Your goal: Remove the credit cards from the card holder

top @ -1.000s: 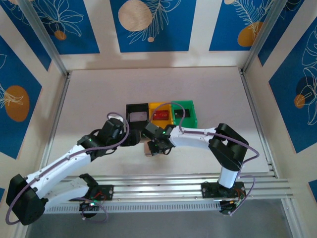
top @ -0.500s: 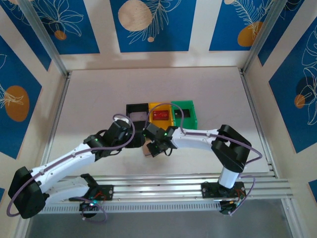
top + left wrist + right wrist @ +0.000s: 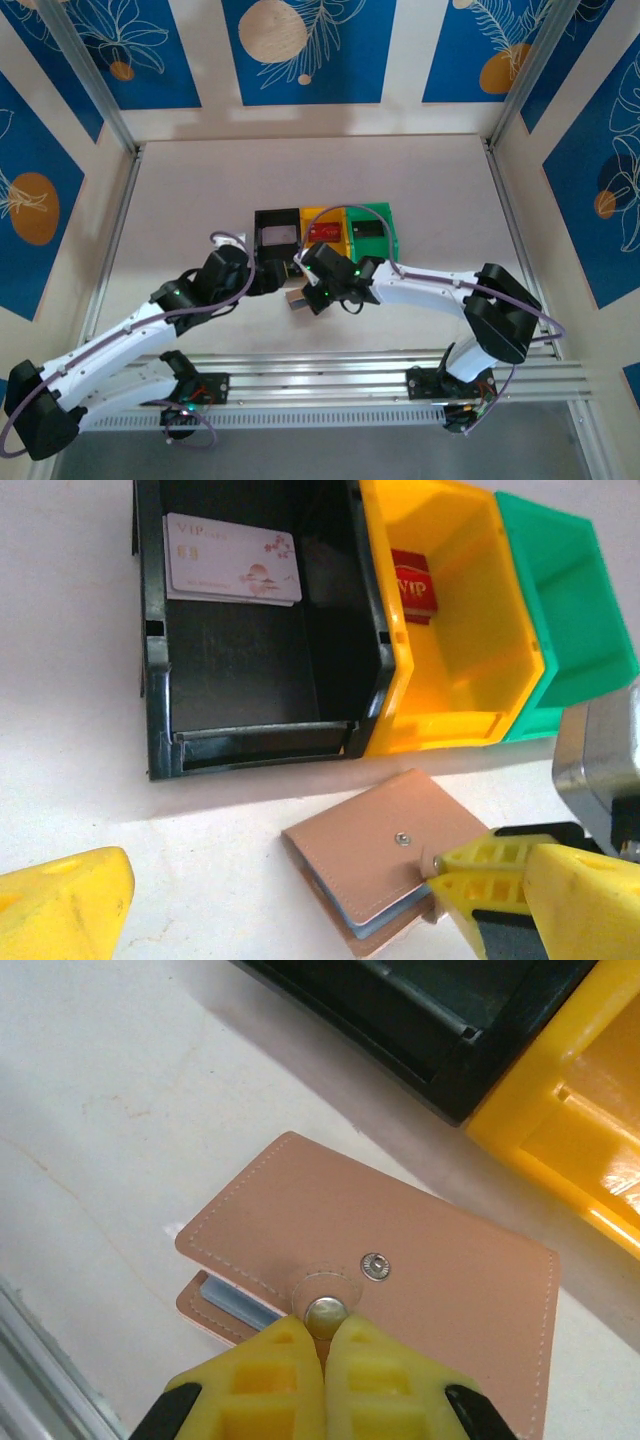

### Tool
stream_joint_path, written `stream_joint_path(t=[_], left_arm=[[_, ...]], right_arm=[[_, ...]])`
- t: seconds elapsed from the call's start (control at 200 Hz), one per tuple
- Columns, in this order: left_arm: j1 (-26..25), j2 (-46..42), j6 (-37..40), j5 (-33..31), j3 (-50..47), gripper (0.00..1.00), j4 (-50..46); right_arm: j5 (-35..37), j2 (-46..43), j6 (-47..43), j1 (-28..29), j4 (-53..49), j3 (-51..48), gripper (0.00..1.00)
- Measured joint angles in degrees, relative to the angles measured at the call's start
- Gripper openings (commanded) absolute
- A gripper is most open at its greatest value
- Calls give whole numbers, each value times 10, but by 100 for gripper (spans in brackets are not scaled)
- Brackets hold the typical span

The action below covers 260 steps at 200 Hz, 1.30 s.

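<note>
Pinching the snap tab [image 3: 322, 1310] of the closed card holder [image 3: 430, 1260] between the pressed-together fingertips of the right gripper [image 3: 322, 1338]. Spreading the left gripper [image 3: 271, 281] wide, gripping nothing, just beside the holder. Holding the holder up off the table [image 3: 90, 1110], just in front of the black bin [image 3: 250, 670] and yellow bin [image 3: 470, 670]. Showing pale credit cards [image 3: 232, 558] in the black bin and dark red credit cards [image 3: 413, 587] in the yellow, green bin [image 3: 575, 620] alongside.

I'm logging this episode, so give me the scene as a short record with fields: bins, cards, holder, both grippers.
black bin: white cards
yellow bin: dark red cards
green bin: contents unclear
card holder: folded, held up off the table in front of the black bin and yellow bin
right gripper: shut on the card holder's snap tab
left gripper: open, near the card holder, holding nothing
</note>
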Motion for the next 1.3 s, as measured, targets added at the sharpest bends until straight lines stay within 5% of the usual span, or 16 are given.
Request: stream_joint_path(t=[0.845, 1.3], left_arm=[[0, -33, -29, -5, -13, 100, 1], [0, -45, -35, -5, -27, 100, 1]], right_arm=[[-64, -123, -30, -15, 24, -107, 0], [-105, -203, 33, -98, 55, -190, 0]])
